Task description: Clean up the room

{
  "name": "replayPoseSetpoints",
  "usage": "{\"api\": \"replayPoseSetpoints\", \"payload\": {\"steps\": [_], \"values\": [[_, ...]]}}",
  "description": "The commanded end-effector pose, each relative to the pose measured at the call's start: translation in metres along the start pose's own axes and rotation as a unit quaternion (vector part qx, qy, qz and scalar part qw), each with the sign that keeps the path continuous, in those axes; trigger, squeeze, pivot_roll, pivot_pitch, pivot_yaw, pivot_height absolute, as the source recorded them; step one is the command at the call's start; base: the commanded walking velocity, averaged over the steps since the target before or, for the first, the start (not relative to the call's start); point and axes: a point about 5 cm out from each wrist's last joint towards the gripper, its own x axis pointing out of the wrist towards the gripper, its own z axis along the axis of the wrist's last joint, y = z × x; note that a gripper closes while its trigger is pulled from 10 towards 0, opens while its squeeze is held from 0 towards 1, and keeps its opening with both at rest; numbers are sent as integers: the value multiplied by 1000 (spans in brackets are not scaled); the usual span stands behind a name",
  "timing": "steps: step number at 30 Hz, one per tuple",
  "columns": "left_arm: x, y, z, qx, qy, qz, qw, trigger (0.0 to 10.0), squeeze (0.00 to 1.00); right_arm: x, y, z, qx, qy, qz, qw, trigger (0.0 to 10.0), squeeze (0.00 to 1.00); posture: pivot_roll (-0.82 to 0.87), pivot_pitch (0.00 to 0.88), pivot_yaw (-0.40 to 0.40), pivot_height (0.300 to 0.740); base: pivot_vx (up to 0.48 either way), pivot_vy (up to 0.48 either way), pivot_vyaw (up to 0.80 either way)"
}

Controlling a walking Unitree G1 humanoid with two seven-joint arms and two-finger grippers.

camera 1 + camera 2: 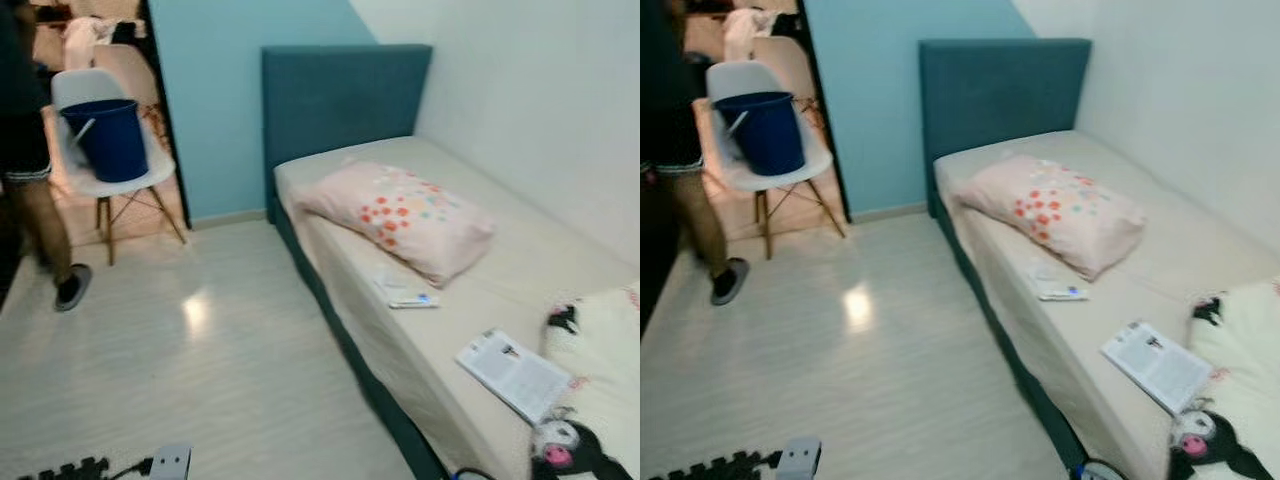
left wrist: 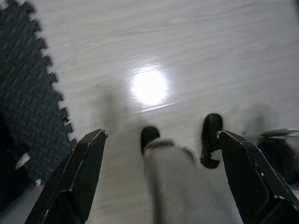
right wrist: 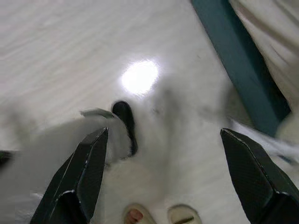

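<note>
Pale wood floor (image 1: 230, 350) — teal bed (image 1: 345, 100) holds a pink pillow (image 1: 400, 215).

Your two head views look forward and down from standing height, and both take in the same room: the bed (image 1: 520, 300) running along the right wall, its teal headboard (image 1: 1002, 90) far, the pale floor (image 1: 200, 350) left, a white chair (image 1: 115, 160) far left. The right eye sits slightly rightward. Your wrist views point steeply down at the floor, close up, between spread fingers of the left pincer (image 2: 161, 179) and right pincer (image 3: 163, 179).
</note>
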Motion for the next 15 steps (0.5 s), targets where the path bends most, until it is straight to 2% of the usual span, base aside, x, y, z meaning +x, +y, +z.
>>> {"api": "replayPoseSetpoints", "payload": {"steps": [1,7,11,15], "values": [[1,0,4,-1,-4,-3,1000,10000,0,0,-1,-2,12,0,-4,1000,10000,0,-50,0,-62,739,326,0,0],[1,-1,3,0,-3,-7,1000,10000,0,0,0,0,5,-4,7,1000,10000,0,-52,0,-63,739,328,0,0],[1,-2,3,2,-2,-10,1000,10000,0,0,-1,-1,18,-4,-2,1000,10000,0,-56,0,-64,739,327,0,0],[1,-3,3,3,-1,-12,1000,10000,0,0,-2,-1,11,-2,-9,1000,10000,0,-57,0,-65,739,329,0,0]]}}
